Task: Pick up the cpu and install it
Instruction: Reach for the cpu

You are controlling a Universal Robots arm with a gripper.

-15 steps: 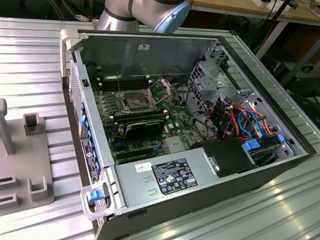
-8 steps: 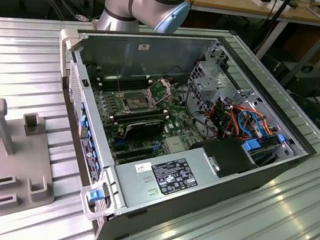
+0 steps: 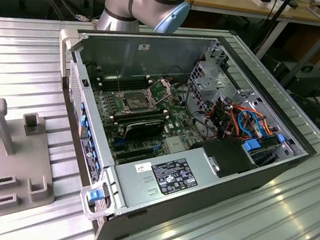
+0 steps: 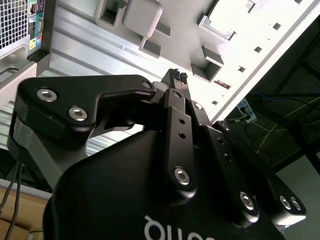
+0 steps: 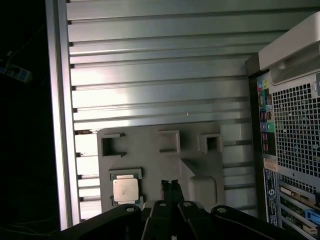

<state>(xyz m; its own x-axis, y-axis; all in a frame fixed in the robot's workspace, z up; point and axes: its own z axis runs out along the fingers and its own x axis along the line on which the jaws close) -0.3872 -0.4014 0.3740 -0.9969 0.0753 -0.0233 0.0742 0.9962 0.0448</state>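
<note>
None of the work was done: the gripper (image 5: 169, 184) hung empty, fingers (image 5: 163, 187) pressed together, over the grey fixture tray (image 5: 200, 165). The cpu (image 5: 125, 190) lay in its pocket there. Farther off, the socket (image 3: 136, 100) in the computer case (image 3: 228, 189) stood open.

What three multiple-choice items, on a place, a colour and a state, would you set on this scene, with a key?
1. Where does the cpu lie? A in the motherboard socket; B in a recess of the grey holder plate; C on the ribbed table.
2. What colour is its top? A blue; B gold; C silver-grey.
3. How do the fingers of the hand stand? A shut, empty; B wide apart; C clamped on the cpu.
Key: 1 B, the first wrist view shows it seated in the plate; 2 C, its top is dull metal; 3 A, both wrist views show the fingertips together with nothing between.
</note>
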